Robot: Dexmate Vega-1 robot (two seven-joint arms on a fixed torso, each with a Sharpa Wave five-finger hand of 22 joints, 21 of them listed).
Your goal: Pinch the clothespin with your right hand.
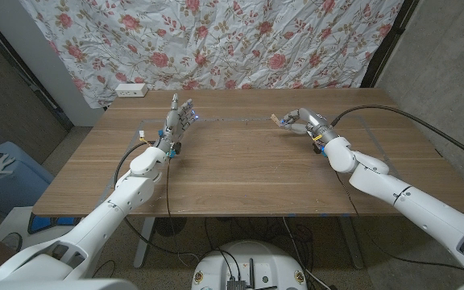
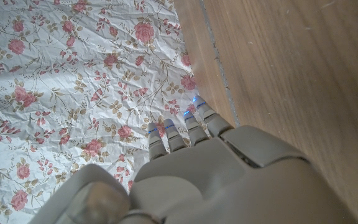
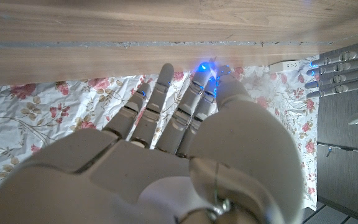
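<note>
Just right of the middle of the wooden surface (image 1: 240, 169), toward the back: clothespin (image 1: 276, 121), held aloft at the tips of the right hand (image 1: 300, 122) for pinching; left hand (image 1: 177, 121) upright, fingers (image 2: 178, 134) spread, empty.

No readable text, label, brand, number or sign appears in any view; the flowered cloth (image 1: 216, 40) and the white power strip (image 1: 130, 89) carry no legible markings
</note>
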